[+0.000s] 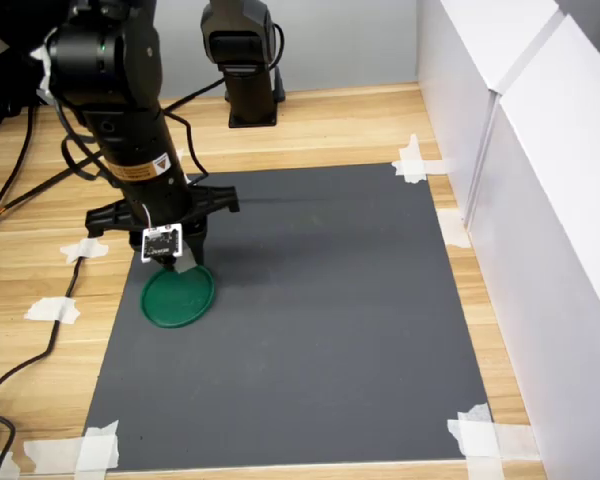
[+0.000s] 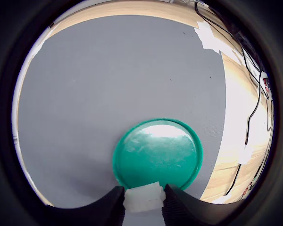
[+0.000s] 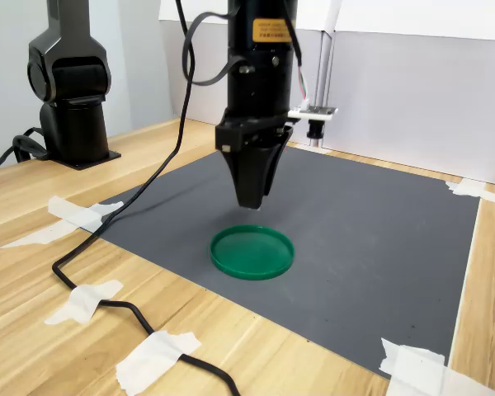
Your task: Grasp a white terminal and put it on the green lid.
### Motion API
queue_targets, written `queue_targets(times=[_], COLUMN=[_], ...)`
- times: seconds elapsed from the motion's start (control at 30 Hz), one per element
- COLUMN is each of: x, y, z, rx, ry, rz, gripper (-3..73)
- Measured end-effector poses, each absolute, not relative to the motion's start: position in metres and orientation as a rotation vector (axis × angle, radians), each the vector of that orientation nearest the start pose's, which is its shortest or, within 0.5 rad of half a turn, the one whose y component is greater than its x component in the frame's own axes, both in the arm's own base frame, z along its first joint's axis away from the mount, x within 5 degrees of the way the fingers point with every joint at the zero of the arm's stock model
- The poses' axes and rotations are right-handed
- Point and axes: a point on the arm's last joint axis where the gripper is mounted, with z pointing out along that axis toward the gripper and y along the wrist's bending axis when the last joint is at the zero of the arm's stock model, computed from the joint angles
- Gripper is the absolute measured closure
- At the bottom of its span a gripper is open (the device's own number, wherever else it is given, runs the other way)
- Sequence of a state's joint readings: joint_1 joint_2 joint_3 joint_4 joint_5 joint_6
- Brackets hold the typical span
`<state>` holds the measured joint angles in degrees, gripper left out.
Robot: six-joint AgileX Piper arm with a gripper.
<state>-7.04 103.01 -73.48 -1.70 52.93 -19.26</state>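
The green lid lies flat on the dark mat near the first exterior view's left edge of the mat. My gripper hangs a little above the lid's rim, pointing straight down. In the wrist view its two black fingers are shut on the white terminal, a small blocky piece held just over the lid's near rim. In the second exterior view the terminal is hidden by the fingers.
The dark grey mat is taped to a wooden table. White panels wall the first exterior view's right side. A second black arm base stands at the back. Black cables run across the wood beside the mat.
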Motion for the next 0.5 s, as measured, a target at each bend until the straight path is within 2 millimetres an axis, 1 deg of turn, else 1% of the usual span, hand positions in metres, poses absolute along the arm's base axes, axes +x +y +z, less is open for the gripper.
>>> queue_targets(times=[0.13,0.37,0.5], x=[0.358,0.364,0.365], y=[-0.054,-0.055,-0.056], z=[0.209,0.192,0.188], rx=[-0.338,-0.354,-0.389], ry=[2.908,2.928,2.920], rz=[-0.120,-0.116,-0.133], gripper=[39.0,39.0,39.0])
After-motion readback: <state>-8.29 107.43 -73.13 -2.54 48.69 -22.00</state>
